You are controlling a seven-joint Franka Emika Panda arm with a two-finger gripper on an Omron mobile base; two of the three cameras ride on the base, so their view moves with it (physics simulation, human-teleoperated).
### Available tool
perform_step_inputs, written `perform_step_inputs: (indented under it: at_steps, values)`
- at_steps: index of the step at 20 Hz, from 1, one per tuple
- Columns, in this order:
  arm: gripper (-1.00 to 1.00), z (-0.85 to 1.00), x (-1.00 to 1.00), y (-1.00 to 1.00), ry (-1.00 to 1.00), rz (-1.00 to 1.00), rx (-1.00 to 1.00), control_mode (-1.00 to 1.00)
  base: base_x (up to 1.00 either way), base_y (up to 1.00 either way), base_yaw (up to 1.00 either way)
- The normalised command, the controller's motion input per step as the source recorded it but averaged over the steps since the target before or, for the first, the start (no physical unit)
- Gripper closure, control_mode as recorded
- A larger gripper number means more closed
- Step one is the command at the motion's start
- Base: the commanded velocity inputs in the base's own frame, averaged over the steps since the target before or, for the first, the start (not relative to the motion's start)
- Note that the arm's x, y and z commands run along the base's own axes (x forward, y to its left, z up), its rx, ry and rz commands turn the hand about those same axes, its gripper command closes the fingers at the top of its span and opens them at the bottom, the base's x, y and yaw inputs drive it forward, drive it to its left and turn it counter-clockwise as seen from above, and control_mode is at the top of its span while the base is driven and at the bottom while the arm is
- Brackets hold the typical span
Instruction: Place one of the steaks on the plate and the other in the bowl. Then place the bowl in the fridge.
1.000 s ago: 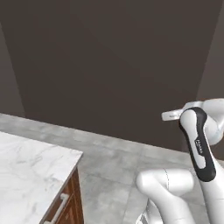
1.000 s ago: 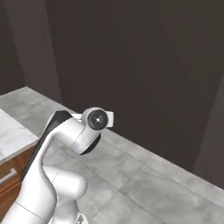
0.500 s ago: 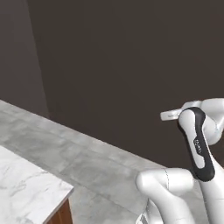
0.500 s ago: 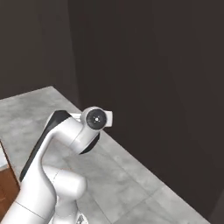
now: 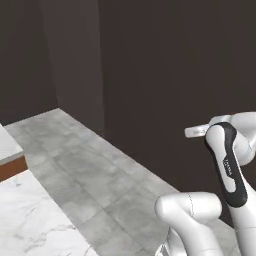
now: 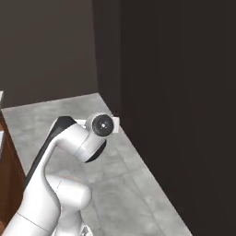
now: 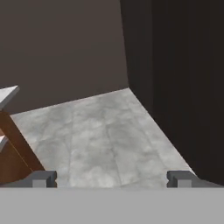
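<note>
Facing grey tiled floor (image 7: 100,140) and dark wall (image 7: 188,78); hand (image 7: 112,178) fingers apart, empty; marble-topped wooden counter (image 5: 20,220) left.

White arm with dark joint bands

The arm (image 5: 227,170) has smooth rounded glossy white links, a curved black band with small pale lettering, and a round dark-centred joint cap (image 6: 103,124).

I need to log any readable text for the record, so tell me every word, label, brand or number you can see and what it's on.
Only one marking: small pale lettering on the dark band of the arm's forearm in the left base view, too small and blurred to read.
No other text, numbers or signs anywhere.
</note>
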Motion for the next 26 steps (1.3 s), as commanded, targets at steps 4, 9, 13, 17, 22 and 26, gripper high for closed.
perform_step_inputs:
  at_steps: [4,9,13,17,22,26]
  values:
    - [-1.00,0.00,0.00,0.00,0.00,0.00,0.00,1.00,1.00,0.00,0.50]
    - [-1.00,0.00,0.00,0.00,0.00,0.00,0.00,1.00,1.00,0.00,0.54]
    - [-1.00,0.00,0.00,0.00,0.00,0.00,0.00,1.00,1.00,0.00,0.55]
    - [-1.00,0.00,0.00,0.00,0.00,0.00,0.00,1.00,1.00,0.00,0.53]
    - [-1.00,0.00,0.00,0.00,0.00,0.00,0.00,1.00,1.00,-0.03,0.50]
    - [-1.00,0.00,0.00,0.00,0.00,0.00,0.00,1.00,1.00,-0.12,0.46]
